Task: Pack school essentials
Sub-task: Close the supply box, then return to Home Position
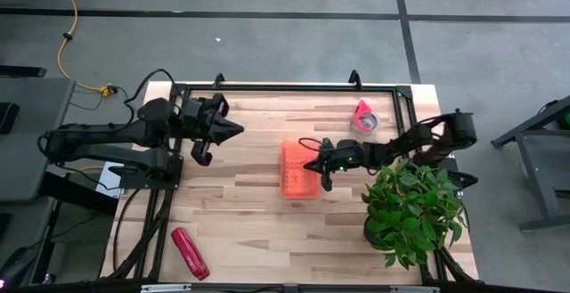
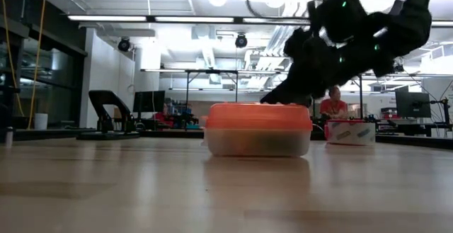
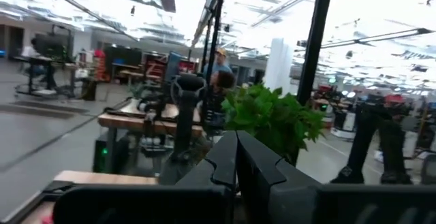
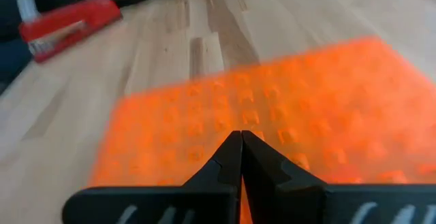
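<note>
An orange lidded box (image 1: 299, 170) stands on the wooden table's middle; its studded lid (image 4: 286, 108) fills the right wrist view. My right gripper (image 1: 308, 166) is shut, with its tip at the lid's right part. My left gripper (image 1: 239, 130) is shut on nothing and hangs raised over the table's left part, pointing toward the box. The school essentials are out of view. My right gripper sets its shut fingertips (image 2: 269, 100) on the top of the box's orange lid (image 4: 204, 149), near its right edge. It comes slanting down from the table's right side. The box stands flat on the table.
A long red glossy object (image 1: 190, 253) lies near the front left edge. A pink tape roll (image 1: 364, 118) lies at the back right. A potted plant (image 1: 411, 208) stands at the front right, close under my right arm. People show in the room beyond the table.
</note>
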### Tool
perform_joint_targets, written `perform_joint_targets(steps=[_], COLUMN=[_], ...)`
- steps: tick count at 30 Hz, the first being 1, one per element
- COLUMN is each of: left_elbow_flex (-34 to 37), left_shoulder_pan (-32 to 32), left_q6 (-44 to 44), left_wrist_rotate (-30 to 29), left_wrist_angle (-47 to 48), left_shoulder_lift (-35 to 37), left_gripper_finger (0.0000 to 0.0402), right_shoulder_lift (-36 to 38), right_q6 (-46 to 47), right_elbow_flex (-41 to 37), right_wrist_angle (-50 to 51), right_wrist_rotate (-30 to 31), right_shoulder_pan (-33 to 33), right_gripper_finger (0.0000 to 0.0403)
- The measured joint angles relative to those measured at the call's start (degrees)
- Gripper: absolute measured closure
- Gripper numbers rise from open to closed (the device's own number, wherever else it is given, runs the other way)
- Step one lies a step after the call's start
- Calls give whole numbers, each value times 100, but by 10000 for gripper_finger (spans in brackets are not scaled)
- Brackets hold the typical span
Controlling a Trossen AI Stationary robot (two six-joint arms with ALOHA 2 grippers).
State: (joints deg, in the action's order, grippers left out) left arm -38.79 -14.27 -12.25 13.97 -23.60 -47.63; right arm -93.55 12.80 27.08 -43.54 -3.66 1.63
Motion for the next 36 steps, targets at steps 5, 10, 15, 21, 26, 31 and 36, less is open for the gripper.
perform_joint_targets(steps=[5,10,15,21,26,31,36], left_elbow_flex=[0,2,4,4,4,4,4], left_shoulder_pan=[-8,-8,-8,46,273,451,506], left_q6=[199,406,601,498,452,453,344], left_wrist_rotate=[-311,-572,-1005,-1230,-1339,-1479,-1490], left_wrist_angle=[557,1361,1917,2165,2297,2302,2474], left_shoulder_lift=[407,861,1248,1484,1459,1428,1446], left_gripper_finger=[401,401,401,401,401,401,401], right_shoulder_lift=[904,1808,2361,2754,2798,2799,2799], right_q6=[-85,-89,-123,-434,-1015,-1158,-1132], right_elbow_flex=[12,241,689,1541,2130,2237,2237], right_wrist_angle=[-169,-172,125,1490,2461,2531,2547], right_wrist_rotate=[-2,-2,-80,-114,-213,-374,-391], right_shoulder_pan=[0,0,0,0,-24,-28,-26], right_gripper_finger=[403,403,403,403,403,403,403])
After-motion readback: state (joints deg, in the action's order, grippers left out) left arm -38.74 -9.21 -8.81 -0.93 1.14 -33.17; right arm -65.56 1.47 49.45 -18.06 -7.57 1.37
